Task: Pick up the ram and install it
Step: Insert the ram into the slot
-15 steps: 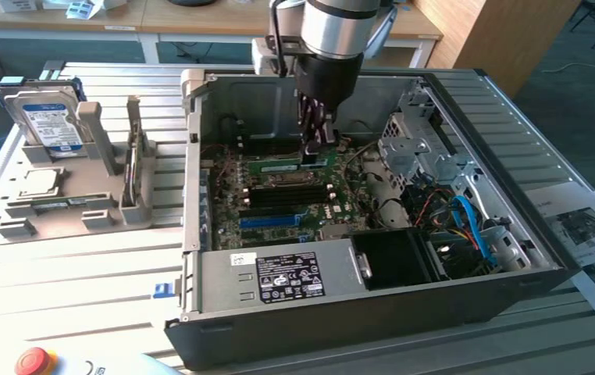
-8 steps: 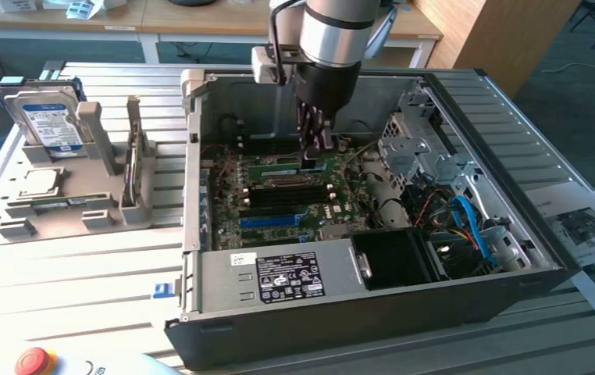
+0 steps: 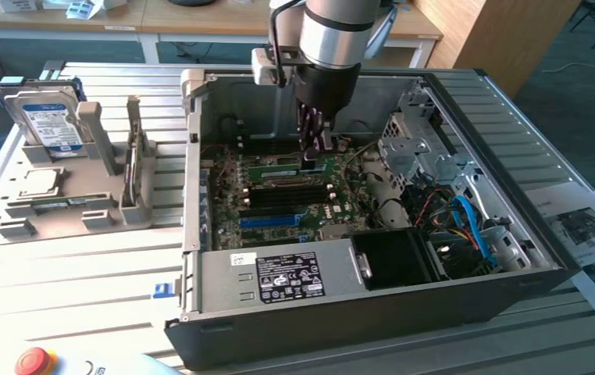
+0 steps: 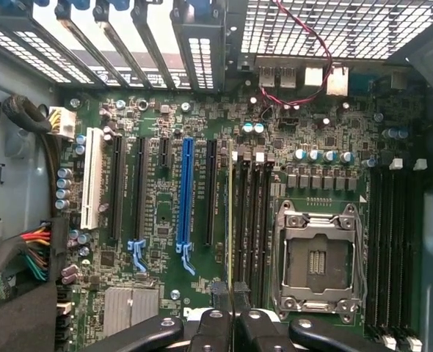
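Observation:
The ram (image 4: 231, 220) is a thin green stick seen edge-on in the wrist view. It stands upright over the motherboard (image 4: 158, 220), right beside the row of black memory slots (image 4: 255, 220). My gripper (image 4: 232, 301) is shut on its near end, with dark fingers (image 4: 215, 323) pressed to both sides. In the exterior view the gripper (image 3: 316, 144) reaches down into the open computer case (image 3: 381, 297). The ram (image 3: 275, 167) shows there as a green strip low over the board at the fingertips. Whether it sits in a slot I cannot tell.
A long blue slot (image 4: 185, 191) and several black expansion slots lie beside the ram. The CPU socket (image 4: 318, 257) and more memory slots (image 4: 393, 242) are on the other side. On the exterior view's left, a hard drive (image 3: 48, 117) stands in a grey holder on the table.

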Tool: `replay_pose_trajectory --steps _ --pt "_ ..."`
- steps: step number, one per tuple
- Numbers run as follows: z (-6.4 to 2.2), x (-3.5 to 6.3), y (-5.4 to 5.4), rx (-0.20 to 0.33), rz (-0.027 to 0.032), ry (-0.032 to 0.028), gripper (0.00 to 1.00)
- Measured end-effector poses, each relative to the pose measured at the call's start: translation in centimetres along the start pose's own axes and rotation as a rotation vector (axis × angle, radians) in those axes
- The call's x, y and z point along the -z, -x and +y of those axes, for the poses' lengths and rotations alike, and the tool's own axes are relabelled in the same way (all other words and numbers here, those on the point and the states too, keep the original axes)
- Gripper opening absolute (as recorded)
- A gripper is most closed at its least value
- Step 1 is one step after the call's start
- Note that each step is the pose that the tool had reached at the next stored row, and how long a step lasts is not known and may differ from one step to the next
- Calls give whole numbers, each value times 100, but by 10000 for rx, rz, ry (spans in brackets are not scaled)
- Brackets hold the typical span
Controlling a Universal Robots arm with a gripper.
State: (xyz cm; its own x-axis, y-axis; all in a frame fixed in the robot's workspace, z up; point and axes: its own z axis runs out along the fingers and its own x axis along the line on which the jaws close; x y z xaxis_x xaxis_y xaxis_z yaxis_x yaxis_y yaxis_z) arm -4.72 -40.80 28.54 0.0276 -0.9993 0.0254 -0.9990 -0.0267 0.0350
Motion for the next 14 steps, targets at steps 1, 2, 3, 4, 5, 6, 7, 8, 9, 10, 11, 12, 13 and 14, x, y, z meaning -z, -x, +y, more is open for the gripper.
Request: replay_pose_trajectory --steps 1,2,3,4,5,6,7,8,9,10,11,12,13,14 --pt "-5 1 1 -2 2 0 12" --pt "-15 2 3 -2 3 1 12" --pt "-26 2 4 0 3 1 12" --pt "-35 2 5 0 2 1 12" --pt "-46 3 5 1 2 1 12" --pt "-54 2 5 0 1 0 12" --pt "-59 1 6 1 1 0 12" --pt "-60 -4 6 1 1 0 12" --pt "-61 -16 7 0 2 2 12" --pt "-61 -30 7 -1 2 1 12" --pt "-62 -47 7 0 1 1 12" --pt "-62 -62 7 0 1 1 12" --pt "-63 -76 8 0 1 1 12" --pt "-64 -90 8 0 2 1 12"
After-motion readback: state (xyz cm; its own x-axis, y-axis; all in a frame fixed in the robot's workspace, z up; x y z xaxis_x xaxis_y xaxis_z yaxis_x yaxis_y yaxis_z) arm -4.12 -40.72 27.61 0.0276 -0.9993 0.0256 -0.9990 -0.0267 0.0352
